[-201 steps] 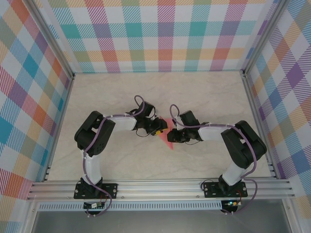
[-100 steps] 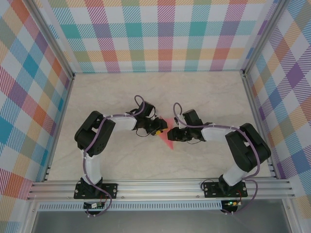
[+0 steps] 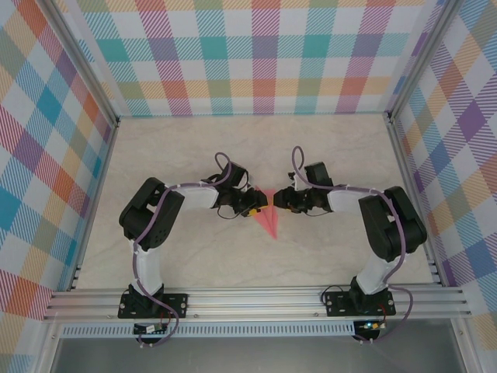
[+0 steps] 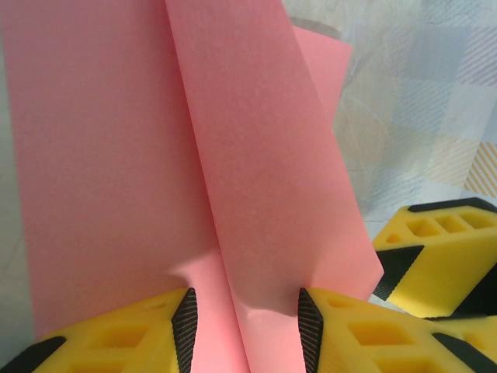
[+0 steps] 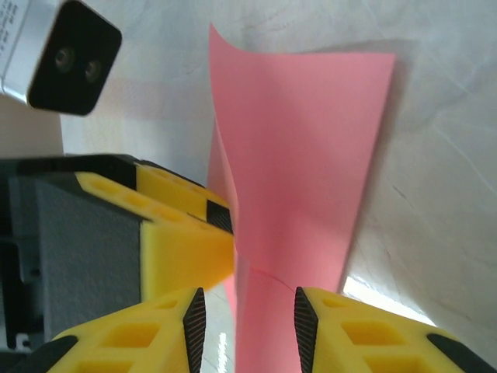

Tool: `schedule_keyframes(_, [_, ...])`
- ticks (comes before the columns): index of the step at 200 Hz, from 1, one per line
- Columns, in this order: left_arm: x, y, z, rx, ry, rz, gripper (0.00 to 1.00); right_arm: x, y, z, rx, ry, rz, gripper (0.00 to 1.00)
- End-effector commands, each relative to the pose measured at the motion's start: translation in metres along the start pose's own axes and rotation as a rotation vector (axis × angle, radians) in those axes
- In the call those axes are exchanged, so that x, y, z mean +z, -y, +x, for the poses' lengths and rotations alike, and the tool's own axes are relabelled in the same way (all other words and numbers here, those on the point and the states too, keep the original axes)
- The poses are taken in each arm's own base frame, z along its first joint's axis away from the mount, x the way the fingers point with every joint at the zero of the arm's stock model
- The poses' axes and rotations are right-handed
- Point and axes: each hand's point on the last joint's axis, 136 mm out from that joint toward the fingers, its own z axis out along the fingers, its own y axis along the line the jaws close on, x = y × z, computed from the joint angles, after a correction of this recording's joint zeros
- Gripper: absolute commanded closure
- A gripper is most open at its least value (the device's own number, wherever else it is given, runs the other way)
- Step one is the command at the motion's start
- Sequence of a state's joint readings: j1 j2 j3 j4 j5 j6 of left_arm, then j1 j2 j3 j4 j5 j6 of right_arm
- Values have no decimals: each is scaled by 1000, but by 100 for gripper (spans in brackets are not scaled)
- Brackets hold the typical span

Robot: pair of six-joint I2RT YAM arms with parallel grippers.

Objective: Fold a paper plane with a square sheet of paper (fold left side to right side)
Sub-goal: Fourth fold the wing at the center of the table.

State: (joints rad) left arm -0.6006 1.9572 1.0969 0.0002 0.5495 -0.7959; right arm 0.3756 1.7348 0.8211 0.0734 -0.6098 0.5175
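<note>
You have the plane [image 3: 269,220] lying on the table [image 3: 194,155] midway between the two arms, with its wide end away from the bases and its point toward them. From above, the left gripper [image 3: 258,205] meets the wide end from one side and the right gripper [image 3: 284,200] from the other. They sit just beside each other with the pink paper between them. In your left wrist view a raised centre fold runs away from the camera, with flatter paper on both sides of it. The paper passes through the parted jaws and spans the gap from one black pad [image 4: 186,318] to the other. You cannot tell whether those pads squeeze the fold or merely straddle it. A yellow finger of the right gripper [image 4: 443,249] sits near the plane's edge in that view. In your right wrist view the jaws are also apart and the paper runs up through the gap. It reaches the pad on the right of that view, but a sliver of space shows beside the other pad [image 5: 196,318]. That tool is therefore released, not clamped. Beyond it, one far corner of the paper curls upward while a raised fold stands up along its left side. A finger of the left gripper [image 5: 182,233] touches the paper's edge, and a camera block [image 5: 66,50] hangs above it.
</note>
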Motion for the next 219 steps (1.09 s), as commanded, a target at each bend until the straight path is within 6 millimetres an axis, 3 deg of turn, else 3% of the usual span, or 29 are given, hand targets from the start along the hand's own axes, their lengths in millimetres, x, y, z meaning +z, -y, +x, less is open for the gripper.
schedule_keyframes(1, [3,-3,3,9,-5,-28,59,4,-17,-11,-13,0,-80,64])
schedule_keyframes(27, [2,-3,3,10,-5,-30,59,8,-13,-10,-8,-12,-75,66])
schedule_keyframes(110, [2,-4,3,11,-3,-33,59,8,8,-9,-19,-30,55,96])
schedule_keyframes(152, [2,-3,4,10,-6,-33,59,12,24,-6,0,-50,117,97])
schedule_keyframes(219, [2,-4,5,12,-7,-34,59,18,33,-4,8,-68,141,97])
